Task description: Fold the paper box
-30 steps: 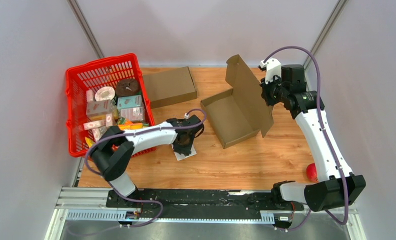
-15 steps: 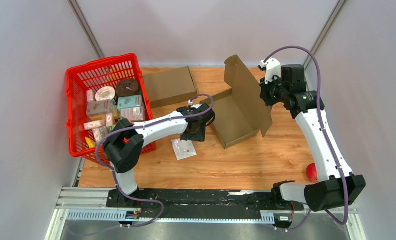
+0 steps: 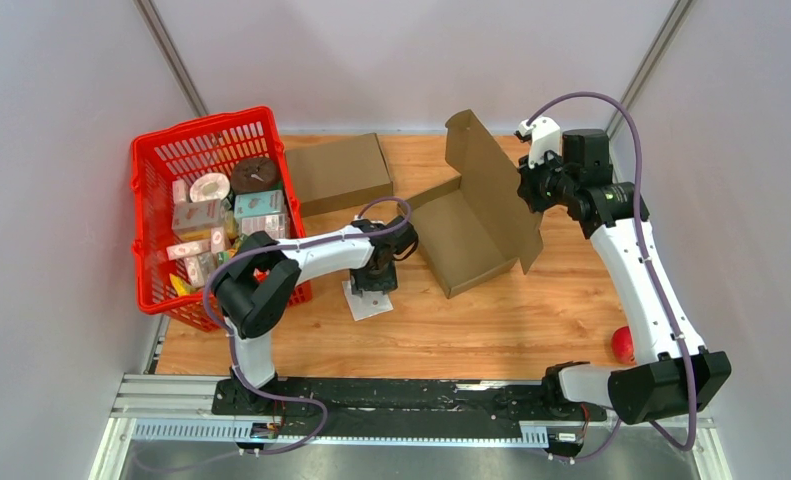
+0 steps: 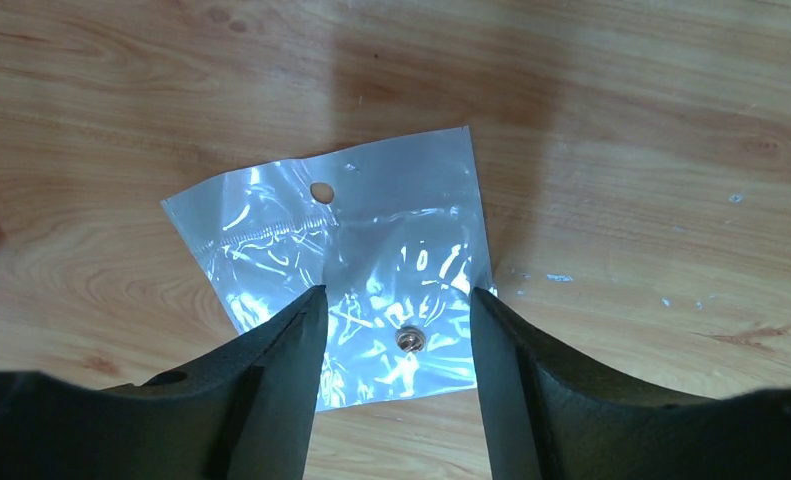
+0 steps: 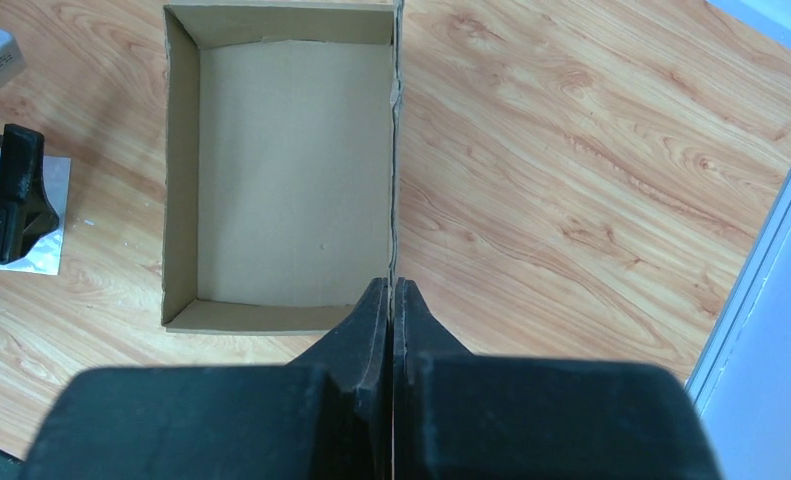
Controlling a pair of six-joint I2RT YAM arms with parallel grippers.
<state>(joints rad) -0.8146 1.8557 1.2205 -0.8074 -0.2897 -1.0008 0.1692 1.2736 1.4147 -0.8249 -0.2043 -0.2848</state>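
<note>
Top view, right pincer (image 3: 524, 192): you have it pinched flat on the upright lid panel (image 3: 486, 185) of the brown corrugated cardboard box (image 3: 459, 240). The box's open tray lies on the table just to this pincer's left.
Top view, left pincer (image 3: 373, 282): its jaws are apart and hold nothing. It hangs over a clear plastic bag (image 3: 369, 301), and the box tray sits near its right side.
Top view, writing: the packets in the red plastic basket (image 3: 201, 125), well off to the left pincer's left, carry print too small to read. The box shows none.
Left wrist, left pincer (image 4: 396, 296): the fingers are spread wide with the bag straight below them. A small metal ring (image 4: 407, 340) lies inside the bag between them, and nothing is gripped.
Right wrist, right pincer (image 5: 391, 290): it is closed tight on the lid's thin edge. The empty tray lies ahead of the fingertips and to their left.
Handling: expect the box to be light, stiff across its panels and weak at its creases. A hard pinch could crush an edge.
Where to hold: take each flap near its free edge, mid-span, so it turns on its crease instead of buckling.
</note>
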